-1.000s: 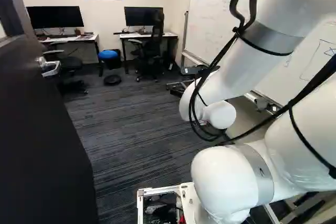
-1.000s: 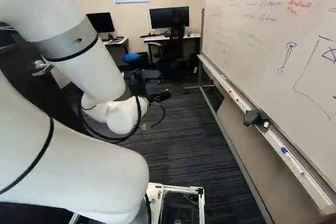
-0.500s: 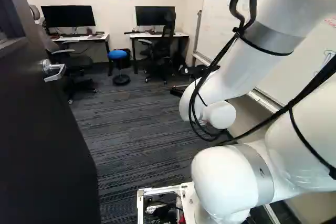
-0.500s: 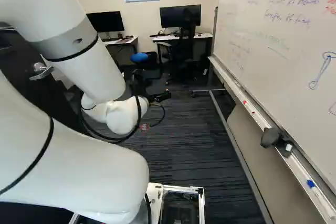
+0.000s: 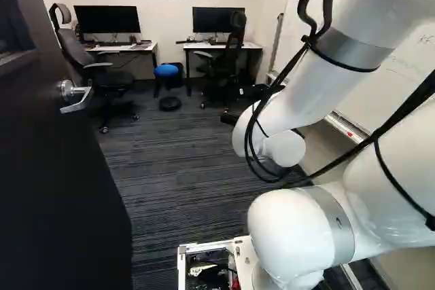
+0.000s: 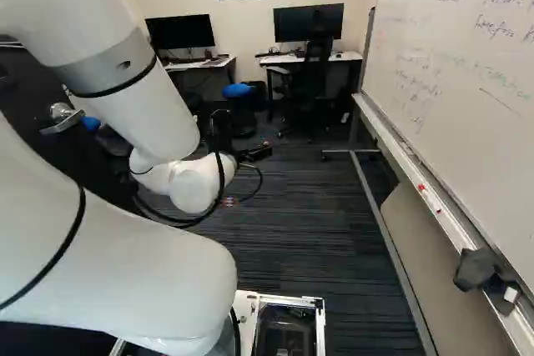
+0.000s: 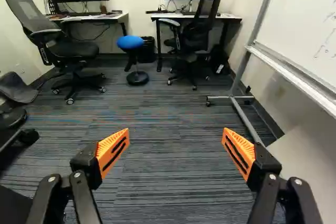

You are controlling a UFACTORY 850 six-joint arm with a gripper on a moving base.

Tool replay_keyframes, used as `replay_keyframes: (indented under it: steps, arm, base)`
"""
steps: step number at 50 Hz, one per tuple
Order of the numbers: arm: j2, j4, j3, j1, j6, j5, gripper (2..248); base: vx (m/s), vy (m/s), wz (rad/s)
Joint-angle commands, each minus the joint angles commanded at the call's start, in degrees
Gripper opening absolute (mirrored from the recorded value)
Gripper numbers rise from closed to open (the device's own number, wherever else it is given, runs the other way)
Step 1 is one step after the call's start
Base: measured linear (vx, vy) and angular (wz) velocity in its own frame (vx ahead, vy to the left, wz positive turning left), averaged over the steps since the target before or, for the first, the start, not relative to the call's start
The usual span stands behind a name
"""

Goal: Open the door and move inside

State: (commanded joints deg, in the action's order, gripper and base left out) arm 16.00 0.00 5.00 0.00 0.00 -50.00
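Door: stands open along the left of the left base view, its metal handle facing the room and apart from the arm. The floor of the room extends ahead of the arm.

Gripper: partly hidden by the arm in the right base view. In the wrist view, the fingers stand wide apart, orange pads facing each other, with nothing held; carpet shows between them.

Writing: the whiteboard at the right of the right base view bears handwriting, mostly blue, with faint green lines. The wrist view also shows some red lines on it. A small white patch, possibly a label, shows on a black bag on the floor near the right-hand desk in the wrist view.

Other items: the board's tray carries small red pieces and a dark object that cannot be identified. Ahead of the gripper, a blue-topped stool stands between two office chairs, before two desks, each with a monitor.
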Motion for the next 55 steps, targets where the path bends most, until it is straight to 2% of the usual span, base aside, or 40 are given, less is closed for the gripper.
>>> replay_keyframes:
  steps: [55]
  arm:
    - [0.0,0.0,0.0,0.0,0.0,0.0,247]
  base:
    - [0.201,0.042,0.182]
